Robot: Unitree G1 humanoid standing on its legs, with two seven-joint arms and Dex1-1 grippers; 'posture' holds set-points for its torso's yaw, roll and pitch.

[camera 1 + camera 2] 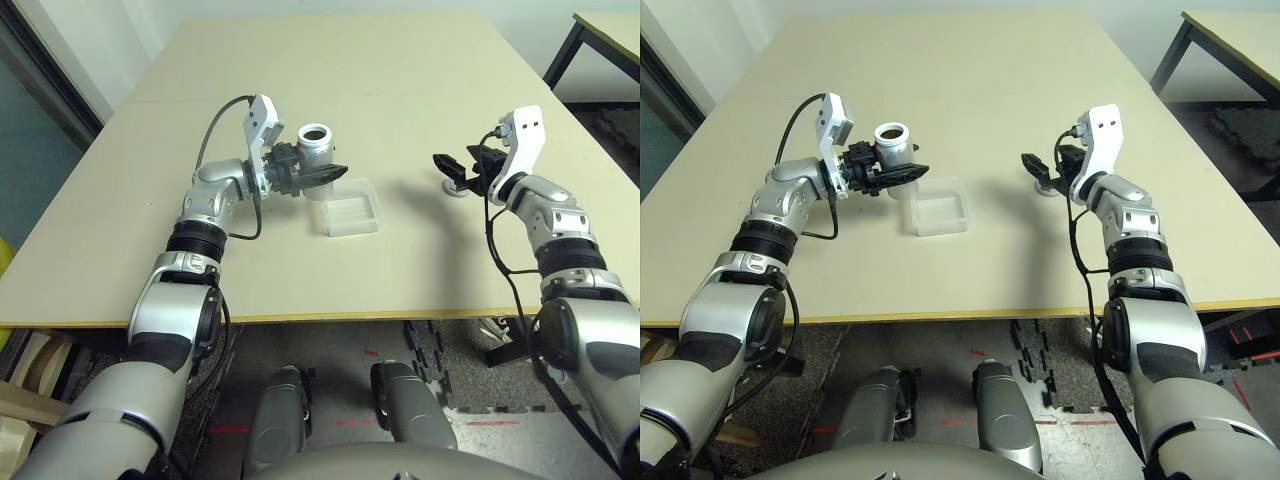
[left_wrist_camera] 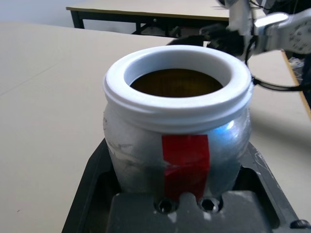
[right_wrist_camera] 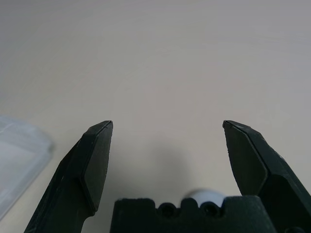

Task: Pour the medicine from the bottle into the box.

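Bottle (image 1: 316, 146) uncapped, silver-grey, red stripe, white rim, upright in my left claw (image 1: 322, 177), clamped above tabletop (image 1: 420, 60) beside clear box (image 1: 352, 212) | right claw (image 3: 167, 160) spread, holding nothing | bottle's contents unclear.

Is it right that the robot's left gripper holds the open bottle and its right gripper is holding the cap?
Not quite. The left gripper does hold the open bottle, but the right gripper is open and holding nothing, as the right wrist view shows. The cap lies on the table beneath it.
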